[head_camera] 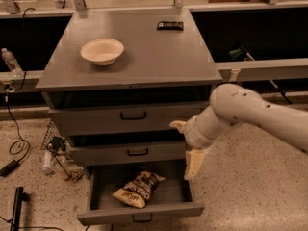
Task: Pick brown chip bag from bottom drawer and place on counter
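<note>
The brown chip bag (138, 189) lies flat in the open bottom drawer (140, 215), left of its middle. My gripper (182, 150) hangs in front of the cabinet's right side, above the drawer's right end and up and to the right of the bag. Its cream fingers (193, 163) are spread apart and hold nothing. The grey counter (154, 57) tops the cabinet above. The white arm reaches in from the right.
A white bowl (102, 50) and a small black bar (170, 26) sit on the counter. The two upper drawers (130, 115) are shut. Cables, a wire basket and bottles (57, 155) lie on the floor at the left.
</note>
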Controlling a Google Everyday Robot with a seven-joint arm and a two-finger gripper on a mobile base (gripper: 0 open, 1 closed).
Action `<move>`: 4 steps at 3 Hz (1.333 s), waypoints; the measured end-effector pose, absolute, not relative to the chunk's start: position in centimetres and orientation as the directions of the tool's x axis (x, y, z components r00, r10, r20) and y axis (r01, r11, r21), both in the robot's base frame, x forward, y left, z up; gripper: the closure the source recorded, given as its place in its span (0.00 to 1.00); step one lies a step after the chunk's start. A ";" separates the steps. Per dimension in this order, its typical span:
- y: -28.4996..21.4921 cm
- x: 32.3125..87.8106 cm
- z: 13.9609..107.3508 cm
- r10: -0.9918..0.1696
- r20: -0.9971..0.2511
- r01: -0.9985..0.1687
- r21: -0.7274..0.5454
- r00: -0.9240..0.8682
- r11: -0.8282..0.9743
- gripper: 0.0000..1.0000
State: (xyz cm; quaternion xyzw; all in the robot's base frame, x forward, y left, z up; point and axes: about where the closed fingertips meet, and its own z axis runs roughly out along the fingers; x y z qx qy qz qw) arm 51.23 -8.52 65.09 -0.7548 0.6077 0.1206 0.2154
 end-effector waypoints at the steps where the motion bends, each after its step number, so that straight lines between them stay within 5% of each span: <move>1: -5.0 52.7 57.7 -0.817 -0.478 -0.947 -0.161 0.322 -0.279 0.00; 4: 0.7 53.4 40.1 -0.746 -0.246 -0.783 -0.116 0.619 -0.611 0.00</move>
